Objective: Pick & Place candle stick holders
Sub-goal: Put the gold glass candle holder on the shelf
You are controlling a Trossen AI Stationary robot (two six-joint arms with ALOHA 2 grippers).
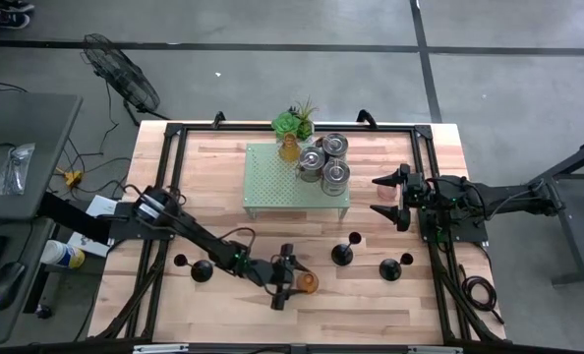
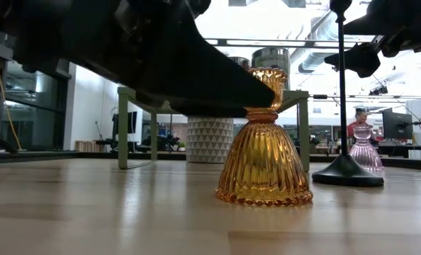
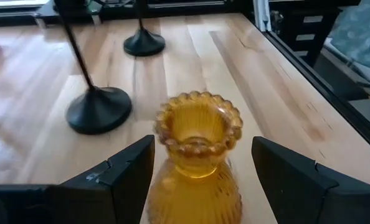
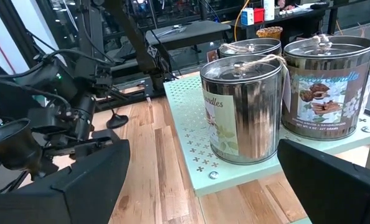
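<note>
An amber-orange glass holder [image 1: 309,283] stands upright on its wide base near the table's front edge, at the middle. My left gripper [image 1: 294,280] is open, with one finger [image 3: 126,171] on each side of the holder's neck [image 3: 197,146] and a gap on both sides. Three black holders [image 1: 342,255] [image 1: 390,266] [image 1: 202,271] stand on round bases around it. My right gripper [image 1: 382,200] is open and empty at the right, facing three silvery tins [image 4: 244,109] on the pale green stand [image 1: 272,182]. A pink glass holder [image 1: 383,212] stands below it.
A second amber holder [image 1: 289,147] stands on the stand's far edge, by the green spiky plant [image 1: 294,121]. The black frame rails [image 1: 164,167] run along the table's sides. Bare wood lies between the stand and the front row of holders.
</note>
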